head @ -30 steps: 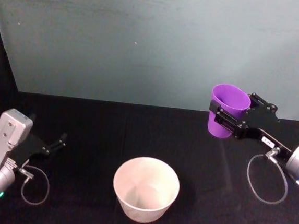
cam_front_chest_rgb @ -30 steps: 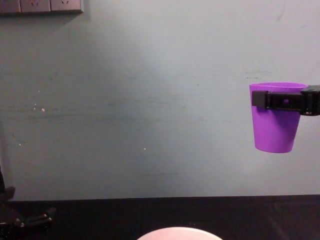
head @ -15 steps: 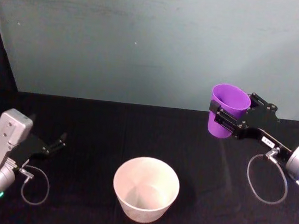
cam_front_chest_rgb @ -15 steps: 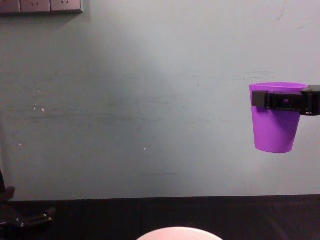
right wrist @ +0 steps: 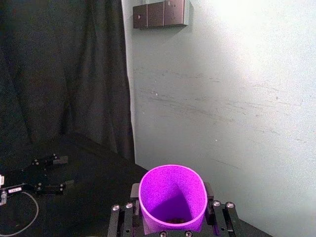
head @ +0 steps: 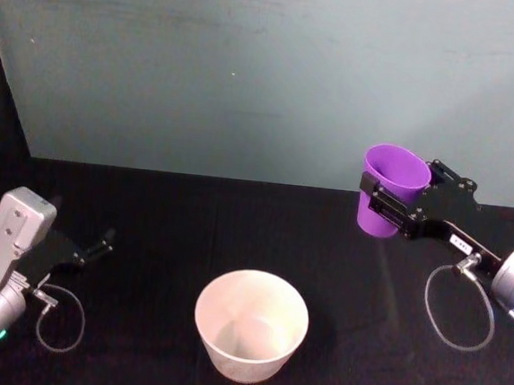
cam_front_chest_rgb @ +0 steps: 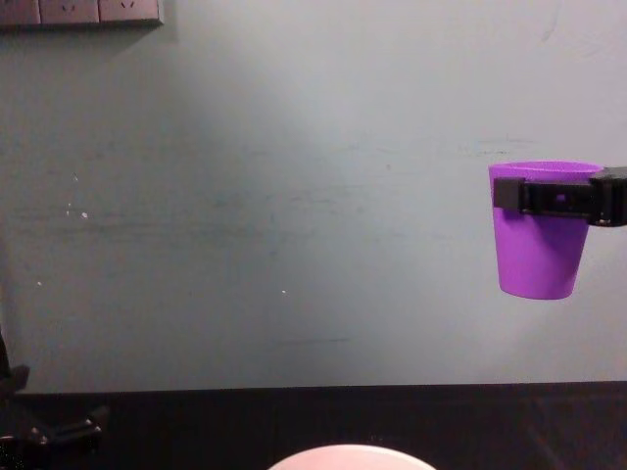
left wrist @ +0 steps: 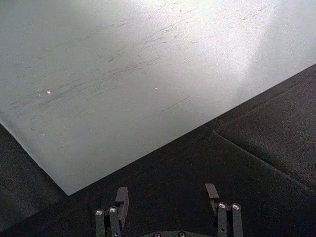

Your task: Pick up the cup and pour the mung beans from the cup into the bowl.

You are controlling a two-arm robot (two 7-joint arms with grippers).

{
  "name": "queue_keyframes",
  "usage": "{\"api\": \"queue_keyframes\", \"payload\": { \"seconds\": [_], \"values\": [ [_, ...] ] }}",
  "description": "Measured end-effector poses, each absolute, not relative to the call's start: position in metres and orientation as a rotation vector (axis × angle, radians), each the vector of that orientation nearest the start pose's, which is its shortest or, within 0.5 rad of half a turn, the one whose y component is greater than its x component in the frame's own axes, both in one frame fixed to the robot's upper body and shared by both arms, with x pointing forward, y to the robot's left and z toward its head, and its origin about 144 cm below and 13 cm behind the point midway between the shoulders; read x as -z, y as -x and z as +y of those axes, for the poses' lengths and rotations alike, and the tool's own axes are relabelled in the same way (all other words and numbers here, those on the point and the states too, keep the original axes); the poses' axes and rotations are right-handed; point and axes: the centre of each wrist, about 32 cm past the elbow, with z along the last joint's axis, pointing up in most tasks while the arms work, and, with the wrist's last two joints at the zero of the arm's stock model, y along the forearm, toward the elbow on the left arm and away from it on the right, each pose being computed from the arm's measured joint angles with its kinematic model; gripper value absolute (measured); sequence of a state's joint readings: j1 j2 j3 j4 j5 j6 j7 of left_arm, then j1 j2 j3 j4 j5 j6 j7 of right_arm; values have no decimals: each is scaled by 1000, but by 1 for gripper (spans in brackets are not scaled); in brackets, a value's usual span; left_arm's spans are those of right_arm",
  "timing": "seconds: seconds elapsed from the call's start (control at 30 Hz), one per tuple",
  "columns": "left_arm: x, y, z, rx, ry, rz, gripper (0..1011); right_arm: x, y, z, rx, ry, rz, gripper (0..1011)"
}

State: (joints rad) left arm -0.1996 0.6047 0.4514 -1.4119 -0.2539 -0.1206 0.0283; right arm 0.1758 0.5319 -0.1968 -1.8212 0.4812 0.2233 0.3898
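the right gripper [head: 384, 206] is clamped on the cup [head: 395, 173] just under its rim, cup upright in the air. the bowl [head: 244, 358] sits lower and to this gripper's left, well apart. best to carry the cup level until its lip is over the bowl, then tip slowly. the right arm [head: 512, 280] reaches forward, wrist level. the left gripper [head: 101, 246] rests low, fingers apart.
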Motion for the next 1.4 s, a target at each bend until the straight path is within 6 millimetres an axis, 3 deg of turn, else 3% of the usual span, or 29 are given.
{"api": "queue_keyframes", "payload": {
  "seconds": [1.4],
  "values": [
    [-1140,-489,310,-1248,-304,-285,1003,-1276,-480,-285,898,27,-113,723]
  ]
}}
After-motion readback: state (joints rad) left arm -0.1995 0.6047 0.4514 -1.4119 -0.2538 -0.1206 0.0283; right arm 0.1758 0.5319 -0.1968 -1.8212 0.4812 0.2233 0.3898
